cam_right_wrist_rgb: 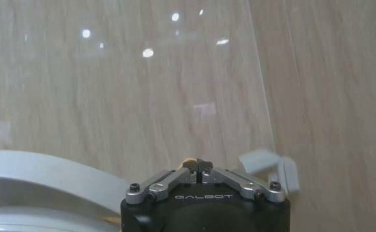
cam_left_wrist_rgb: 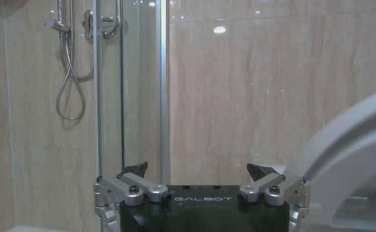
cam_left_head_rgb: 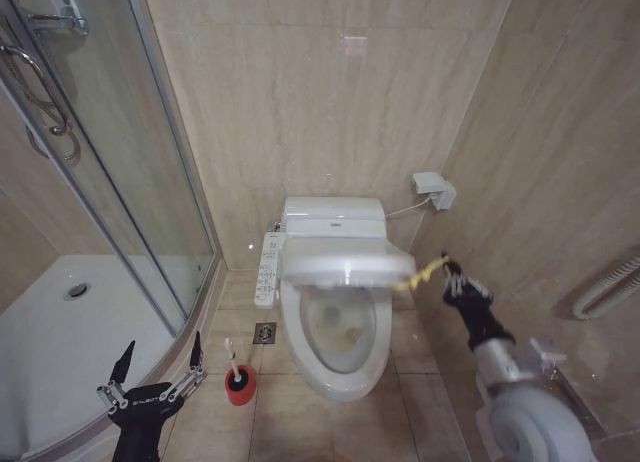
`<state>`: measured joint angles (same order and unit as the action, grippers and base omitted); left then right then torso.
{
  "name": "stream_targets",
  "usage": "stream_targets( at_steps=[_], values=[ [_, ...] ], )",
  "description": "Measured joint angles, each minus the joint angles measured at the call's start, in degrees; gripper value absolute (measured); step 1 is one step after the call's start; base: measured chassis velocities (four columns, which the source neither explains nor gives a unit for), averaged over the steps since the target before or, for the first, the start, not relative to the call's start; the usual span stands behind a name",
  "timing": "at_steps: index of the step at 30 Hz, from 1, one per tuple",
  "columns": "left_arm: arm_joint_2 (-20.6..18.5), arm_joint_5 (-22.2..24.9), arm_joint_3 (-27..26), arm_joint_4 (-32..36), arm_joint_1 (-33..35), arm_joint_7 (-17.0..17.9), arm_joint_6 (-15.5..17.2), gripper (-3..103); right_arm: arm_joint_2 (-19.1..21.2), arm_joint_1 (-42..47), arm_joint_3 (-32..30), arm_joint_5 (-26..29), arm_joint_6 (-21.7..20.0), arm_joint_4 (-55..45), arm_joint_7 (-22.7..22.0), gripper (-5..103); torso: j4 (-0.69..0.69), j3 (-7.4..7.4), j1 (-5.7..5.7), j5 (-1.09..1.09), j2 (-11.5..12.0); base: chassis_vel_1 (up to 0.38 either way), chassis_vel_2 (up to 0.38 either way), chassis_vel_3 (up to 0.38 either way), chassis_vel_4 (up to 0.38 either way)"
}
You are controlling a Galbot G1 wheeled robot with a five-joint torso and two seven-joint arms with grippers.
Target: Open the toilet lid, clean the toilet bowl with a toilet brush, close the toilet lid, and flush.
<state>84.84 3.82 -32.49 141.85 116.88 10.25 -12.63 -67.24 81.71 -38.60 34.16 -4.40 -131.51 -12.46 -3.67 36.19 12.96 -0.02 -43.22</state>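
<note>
The white toilet lid point(cam_left_head_rgb: 345, 262) hangs partly raised over the stained toilet bowl point(cam_left_head_rgb: 338, 337). Its yellow loop tag point(cam_left_head_rgb: 420, 274) stretches to the right into my right gripper point(cam_left_head_rgb: 450, 272), which is shut on the tag. In the right wrist view that gripper point(cam_right_wrist_rgb: 197, 164) shows closed fingers with a yellow scrap between them, and the lid point(cam_right_wrist_rgb: 46, 169) curves beside it. The toilet brush point(cam_left_head_rgb: 232, 354) stands on the floor left of the toilet, its head down in a red holder point(cam_left_head_rgb: 239, 385). My left gripper point(cam_left_head_rgb: 161, 344) waits open and empty near it; its own view shows the gripper point(cam_left_wrist_rgb: 197, 169) beside the lid point(cam_left_wrist_rgb: 349, 140).
A white shower tray point(cam_left_head_rgb: 60, 332) behind a curved glass door point(cam_left_head_rgb: 130, 162) takes up the left side. A control panel point(cam_left_head_rgb: 268, 267) sticks out on the toilet's left. A floor drain point(cam_left_head_rgb: 264, 332) lies beside the bowl. Tiled walls close in behind and on the right.
</note>
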Motion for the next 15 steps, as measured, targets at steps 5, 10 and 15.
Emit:
stream_targets(
  at_steps=[5,10,15],
  values=[
    [0.0,0.0,0.0,0.0,0.0,0.0,0.0,100,0.1,-5.5,1.0,2.6,-2.3,0.2,-3.1,1,0.0,0.0,0.0,0.02,0.0,0.0,0.0,0.0,0.0],
    [0.0,0.0,0.0,0.0,0.0,0.0,0.0,100,0.8,-11.1,1.0,6.7,-4.0,1.3,-5.2,1,0.01,0.0,0.0,0.02,0.0,0.0,0.0,0.0,0.0],
    [0.0,0.0,0.0,0.0,0.0,0.0,0.0,100,1.4,-19.5,2.0,8.9,-5.2,4.8,-6.4,1,0.04,0.0,0.01,0.02,0.0,0.0,0.0,0.0,0.0]
  ],
)
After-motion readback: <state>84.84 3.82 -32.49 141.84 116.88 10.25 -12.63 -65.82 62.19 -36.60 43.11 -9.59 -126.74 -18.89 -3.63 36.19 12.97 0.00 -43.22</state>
